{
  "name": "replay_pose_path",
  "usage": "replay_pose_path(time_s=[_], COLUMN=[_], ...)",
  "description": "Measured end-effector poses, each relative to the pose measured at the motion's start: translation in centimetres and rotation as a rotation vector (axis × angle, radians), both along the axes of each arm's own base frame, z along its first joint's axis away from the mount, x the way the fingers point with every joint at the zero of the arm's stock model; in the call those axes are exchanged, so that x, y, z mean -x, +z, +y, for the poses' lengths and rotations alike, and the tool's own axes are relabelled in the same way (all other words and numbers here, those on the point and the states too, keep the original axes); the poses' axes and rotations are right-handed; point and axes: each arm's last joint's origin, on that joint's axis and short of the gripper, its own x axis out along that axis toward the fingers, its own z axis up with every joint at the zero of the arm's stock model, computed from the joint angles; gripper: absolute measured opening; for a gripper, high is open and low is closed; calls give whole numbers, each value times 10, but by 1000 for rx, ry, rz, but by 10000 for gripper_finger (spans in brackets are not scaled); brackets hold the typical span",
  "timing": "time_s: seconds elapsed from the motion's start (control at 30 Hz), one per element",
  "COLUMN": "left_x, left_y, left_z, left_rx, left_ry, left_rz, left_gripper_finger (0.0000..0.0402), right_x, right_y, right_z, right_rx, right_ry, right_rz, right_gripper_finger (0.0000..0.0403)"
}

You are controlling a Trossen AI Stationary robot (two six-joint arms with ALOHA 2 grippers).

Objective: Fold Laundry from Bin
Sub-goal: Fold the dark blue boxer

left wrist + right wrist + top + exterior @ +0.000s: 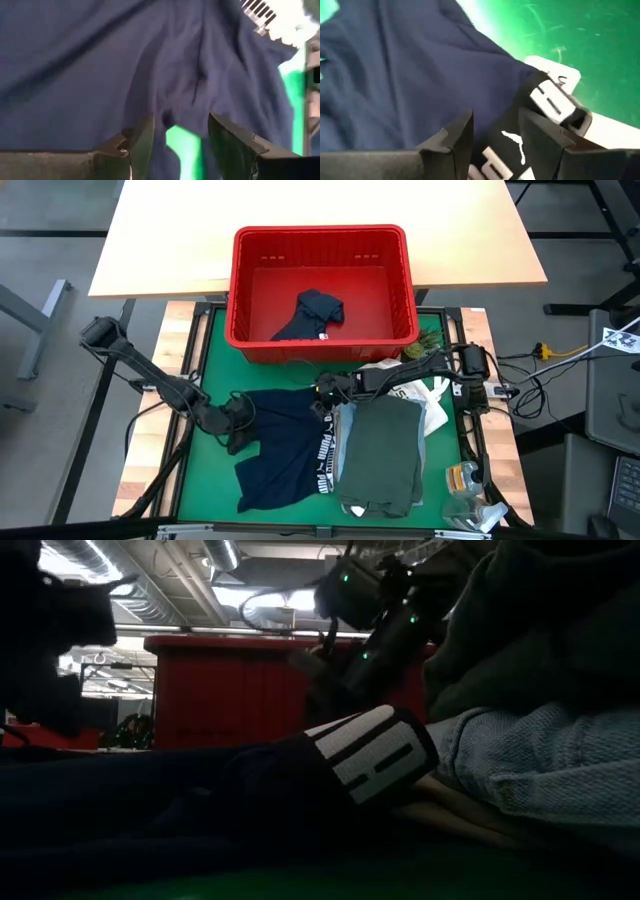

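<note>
While the navy shorts with the white-lettered waistband [283, 448] lie spread flat on the green mat [215, 350] toward its near left corner, both arms reach down onto them. The left gripper [238, 432] sits at the shorts' left edge; in its wrist view the two dark fingers [142, 142] stand apart with navy cloth bunched between them and a patch of green showing through the gap. The right gripper [322, 395] is at the shorts' far right corner, its fingers [457, 135] parted over the black-and-white waistband [555, 102], which runs between them; whether either gripper actually pinches the cloth I cannot tell. Just beside the shorts, toward the mat's right edge, lies a folded stack topped by a dark olive-green garment [382, 450]. The rectangular red plastic basket with slotted walls [322, 250] stands at the mat's far edge, with one dark navy garment [315, 315] crumpled on its floor.
</note>
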Motion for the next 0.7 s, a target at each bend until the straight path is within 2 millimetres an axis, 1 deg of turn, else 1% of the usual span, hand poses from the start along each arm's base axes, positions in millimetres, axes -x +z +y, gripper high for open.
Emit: replay_pose_path(time_s=[0.13,0.33,0.47,0.7], left_x=[0,1,2,5], left_y=[-12,-27,-30,-29], left_z=[-7,-17,-23,-32], left_rx=[-2,3,21,46], left_ry=[-6,-30,-51,-105], left_rz=[72,166,186,159], left_gripper_finger=[181,181,181,181], right_x=[-1,1,2,3], right_y=[-7,-8,-8,-10], right_z=[-9,-17,-19,-19], right_rx=[1,23,45,57], right_ry=[-25,-65,-112,-124], right_rz=[21,37,42,63], right_gripper_finger=[159,159,159,159])
